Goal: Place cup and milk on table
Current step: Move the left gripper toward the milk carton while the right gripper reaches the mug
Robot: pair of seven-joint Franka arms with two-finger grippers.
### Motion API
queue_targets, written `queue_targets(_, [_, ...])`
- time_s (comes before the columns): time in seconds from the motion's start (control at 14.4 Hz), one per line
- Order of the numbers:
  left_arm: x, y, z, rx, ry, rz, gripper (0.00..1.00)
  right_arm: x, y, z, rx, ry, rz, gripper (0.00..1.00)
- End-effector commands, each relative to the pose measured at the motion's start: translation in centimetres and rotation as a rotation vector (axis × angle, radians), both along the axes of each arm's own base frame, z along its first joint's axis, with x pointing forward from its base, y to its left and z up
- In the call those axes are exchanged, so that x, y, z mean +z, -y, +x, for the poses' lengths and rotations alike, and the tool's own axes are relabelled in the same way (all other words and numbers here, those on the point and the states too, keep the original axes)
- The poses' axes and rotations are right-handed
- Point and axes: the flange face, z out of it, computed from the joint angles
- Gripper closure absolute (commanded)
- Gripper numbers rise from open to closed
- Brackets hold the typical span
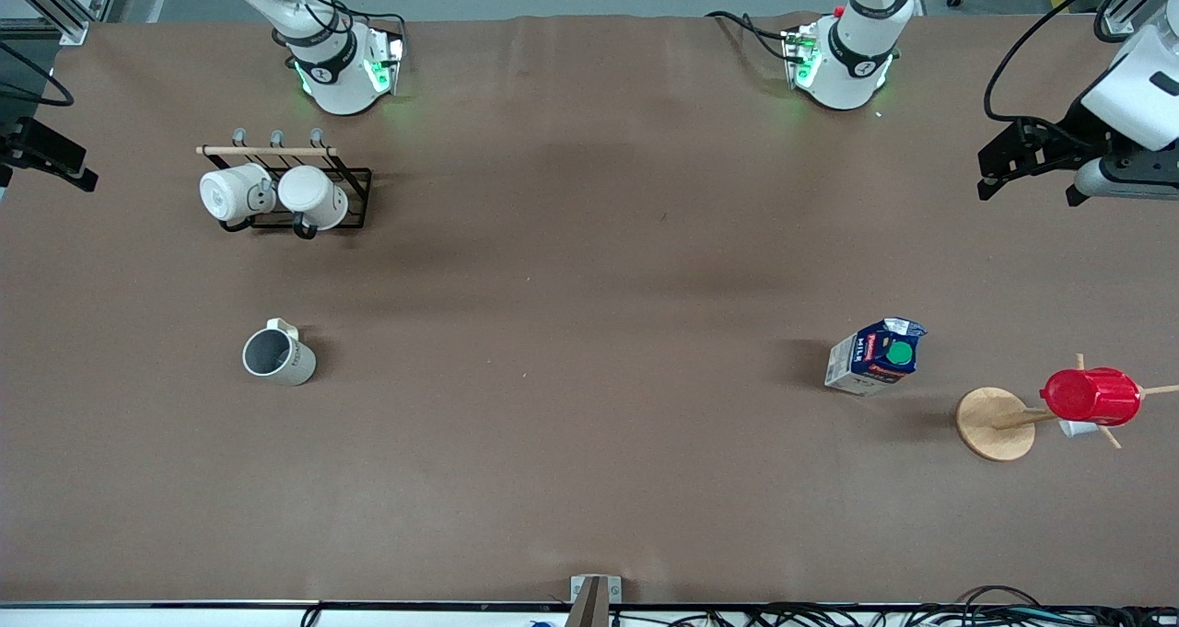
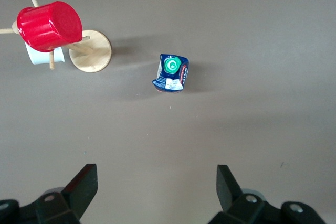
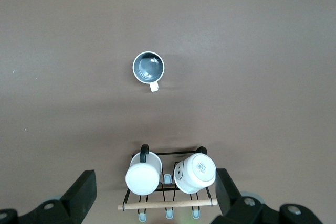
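Left gripper [image 2: 156, 187] hung high with its fingers [image 2: 84, 182] spread wide apart and nothing between them. In the front view it showed at the frame's edge [image 1: 1032, 153], over the table's [image 1: 589, 480] left-arm end. It waited. Below it, bare brown surface lay open on every side of the milk [image 2: 172, 73].

The milk [image 1: 875, 356] stood upright on the table, green cap up, toward the left arm's end. Near it, slightly nearer the front camera and closer to that end, stood a wooden stand [image 1: 995, 423] with a round base. A red cup [image 1: 1091, 396] hung on one of its pegs, and a small white thing under the cup was only partly seen. Carton and stand were apart, not touching.

Right gripper [image 3: 155, 187] likewise hung high, fingers [image 3: 83, 188] set wide apart and empty. It showed at the left edge of the front view. It waited.

The cup [image 3: 148, 68] stood upright on the table, mouth up, its handle turned toward the rack [image 3: 168, 182]. In the front view the cup [image 1: 278, 356] sat toward the right arm's end, nearer the front camera than the rack [image 1: 285, 190], well apart from it. The rack carried two white mugs [image 1: 272, 194] under a wooden bar.

Between cup and milk the middle of the table was a broad open stretch. A wide open band also ran along the edge nearest the front camera.
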Motion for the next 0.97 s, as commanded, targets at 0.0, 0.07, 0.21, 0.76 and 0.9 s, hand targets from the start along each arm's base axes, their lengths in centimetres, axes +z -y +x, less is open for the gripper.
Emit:
queue_targets(0.0, [0.3,0.0,0.5,0.004,0.006,0.013,0.00,0.0,0.3,-0.1,0.001,-0.004,0.022,0.00])
queue_targets(0.07, [0.1,-0.1,0.7,0.005,0.003,0.016,0.00,0.0,0.3,-0.1,0.001,-0.004,0.022,0.00])
queue_targets(0.21, [-1.8,0.1,3.1,0.002,-0.025,0.013,0.00,0.0,0.3,-0.1,0.016,-0.002,0.022,0.00])
queue_targets(0.76, [-19.9,0.7,10.6,-0.032,-0.019,0.010,0.00,-15.6,1.2,7.9,0.137,-0.047,0.026,0.00])
queue_targets(0.9, [-23.2,1.1,11.3,-0.039,-0.045,0.007,0.00,-20.4,1.4,8.7,0.197,-0.016,0.022,0.00])
